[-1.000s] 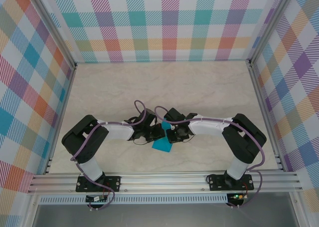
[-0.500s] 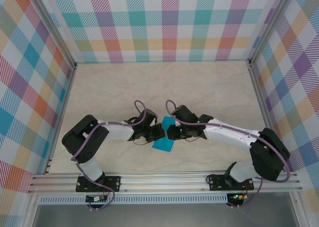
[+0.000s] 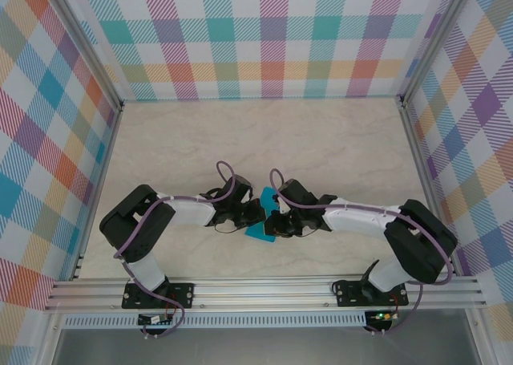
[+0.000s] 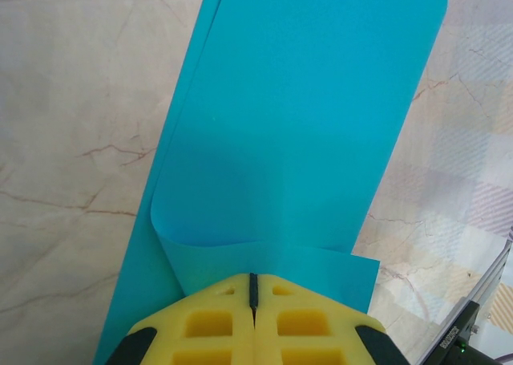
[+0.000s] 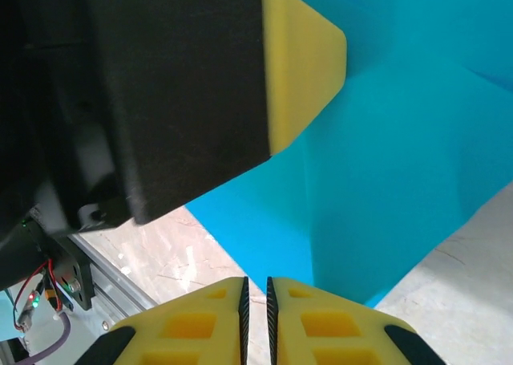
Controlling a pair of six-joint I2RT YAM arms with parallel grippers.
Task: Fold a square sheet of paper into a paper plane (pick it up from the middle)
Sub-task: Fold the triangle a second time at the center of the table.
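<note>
Square sheet of paper sits mid-table, nearer the front rail than the back wall, caught btwn the two arm tips. Teal, partly doubled over. In the left wrist view a top flap lies over a lower layer and its near end curls up in a soft bend, not a sharp crease. Left gripper is low at the sheet's left side. Its yellow fingers are clenched tight w/ the curled end of the sheet running into the tips, so it is grasping the paper. Right gripper comes in from the opposite side, close against the left one. Its fingertips are drawn nearly together, just a thin slit, right at the sheet's lower edge. Can't tell if that edge is nipped. In the right wrist view the left arm's yellow finger rests against the teal surface. Marbled tabletop bare around it, plaid walls on three sides.
</note>
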